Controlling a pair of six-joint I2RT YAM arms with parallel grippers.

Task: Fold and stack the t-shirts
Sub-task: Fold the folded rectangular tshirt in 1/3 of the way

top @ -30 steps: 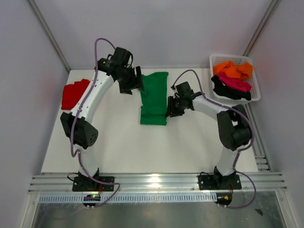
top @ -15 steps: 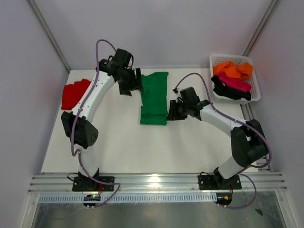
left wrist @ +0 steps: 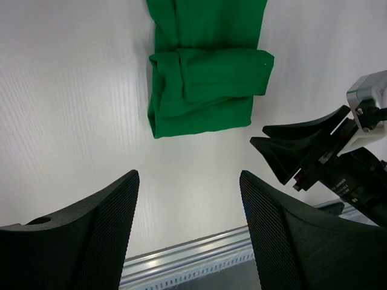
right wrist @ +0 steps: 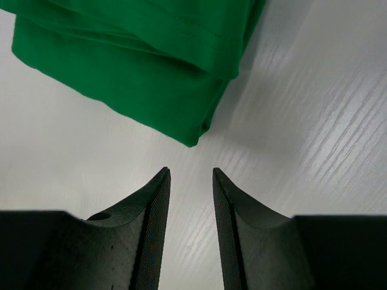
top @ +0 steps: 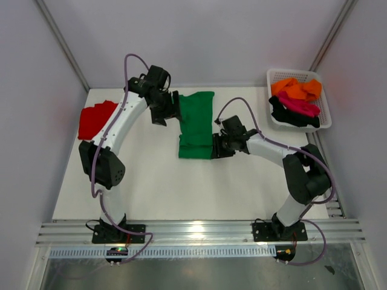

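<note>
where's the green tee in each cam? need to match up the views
Top external: green t-shirt lies folded in the middle of the table, with the right gripper at its near right corner.
Left wrist: top centre, with the folded end lowest in the picture.
Right wrist: top left, with one corner just beyond the fingertips.
Shared landmark: that shirt corner beside the right gripper shows in all three views.

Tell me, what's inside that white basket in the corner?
Three crumpled shirts: an orange shirt farthest back, a magenta shirt in the middle, a black shirt nearest. Whatever lies beneath them in the white basket is covered.
</note>
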